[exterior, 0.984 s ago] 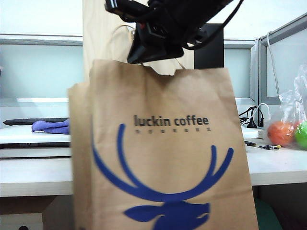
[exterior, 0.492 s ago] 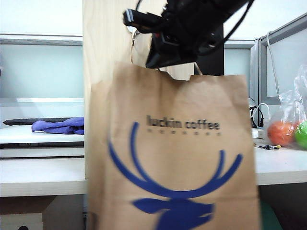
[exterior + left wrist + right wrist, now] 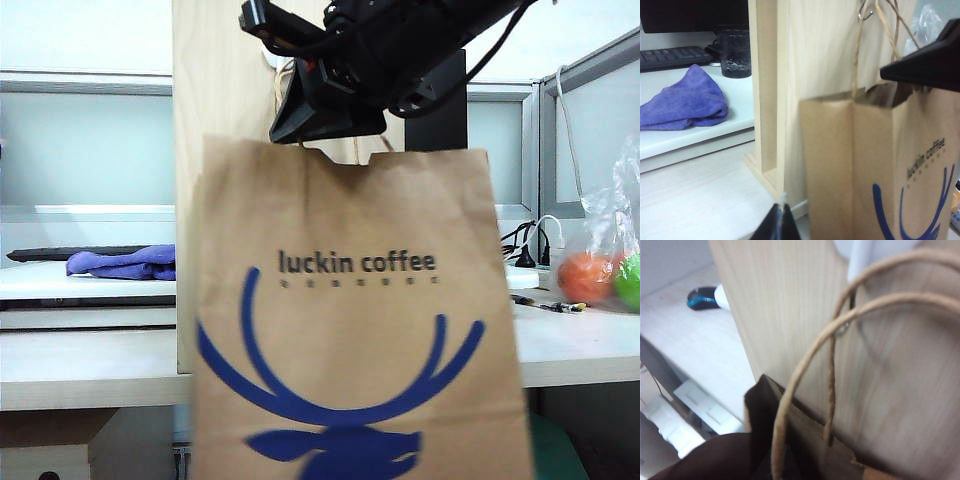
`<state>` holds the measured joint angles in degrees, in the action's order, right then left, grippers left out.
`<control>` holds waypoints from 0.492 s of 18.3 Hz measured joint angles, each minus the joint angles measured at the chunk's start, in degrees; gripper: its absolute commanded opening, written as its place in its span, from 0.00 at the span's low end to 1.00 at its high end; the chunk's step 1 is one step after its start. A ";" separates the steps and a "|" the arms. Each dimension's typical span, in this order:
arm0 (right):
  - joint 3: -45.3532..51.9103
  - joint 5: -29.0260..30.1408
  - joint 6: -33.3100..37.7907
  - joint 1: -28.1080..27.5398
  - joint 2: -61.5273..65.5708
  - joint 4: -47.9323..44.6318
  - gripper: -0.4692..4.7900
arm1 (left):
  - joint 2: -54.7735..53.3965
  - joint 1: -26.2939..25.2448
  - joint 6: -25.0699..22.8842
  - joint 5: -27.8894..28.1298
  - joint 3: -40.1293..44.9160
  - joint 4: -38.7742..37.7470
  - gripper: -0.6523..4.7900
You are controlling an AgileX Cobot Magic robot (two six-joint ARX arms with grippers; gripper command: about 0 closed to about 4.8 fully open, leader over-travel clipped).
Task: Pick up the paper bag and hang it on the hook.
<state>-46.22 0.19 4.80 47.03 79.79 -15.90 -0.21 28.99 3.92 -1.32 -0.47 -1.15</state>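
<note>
Nearest the exterior camera hangs the paper bag (image 3: pixel 350 330), logo facing us, clear of the counter (image 3: pixel 90 365), suspended just below our right hand (image 3: pixel 330 100). The jaws are together, apparently pinching the bag at its top edge, though the contact itself is hidden. Just behind stands the upright wooden board (image 3: pixel 215 90). In the right wrist view the two cord handles (image 3: pixel 840 340) arch up against the board, and the hook's white pad sits above the loops, with only the hook's tip reaching down behind the cords; we can't tell if a cord is seated on the prong yet. We judge the step as threading the loop: ease the bag lower so the cord drops onto the prong, keep it flat to the board, release only once the cord takes the weight. Our left hand (image 3: pixel 780 222) is low over the counter, away from the bag, fingertips together and empty. Farther back lies a purple cloth (image 3: pixel 120 264).
</note>
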 measured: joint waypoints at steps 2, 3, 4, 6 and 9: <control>0.02 0.17 0.09 -0.13 0.42 -0.74 0.08 | 0.00 0.00 0.00 0.02 0.00 0.00 0.11; 0.02 0.90 0.20 -0.17 0.52 -1.01 0.08 | 0.00 0.00 0.00 0.02 0.00 0.00 0.11; 0.02 1.25 0.77 -0.15 0.57 -1.29 0.08 | 0.00 0.00 0.00 0.00 0.00 0.00 0.11; 0.02 1.64 1.01 -0.15 0.70 -2.16 0.08 | 0.00 0.00 0.00 0.00 0.00 0.00 0.11; -0.35 3.08 2.12 -0.17 3.34 -5.53 0.08 | 0.00 0.00 0.00 0.00 0.00 0.00 0.11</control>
<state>-46.57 3.27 6.92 46.85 83.13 -21.43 -0.21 28.99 3.92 -1.32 -0.47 -1.15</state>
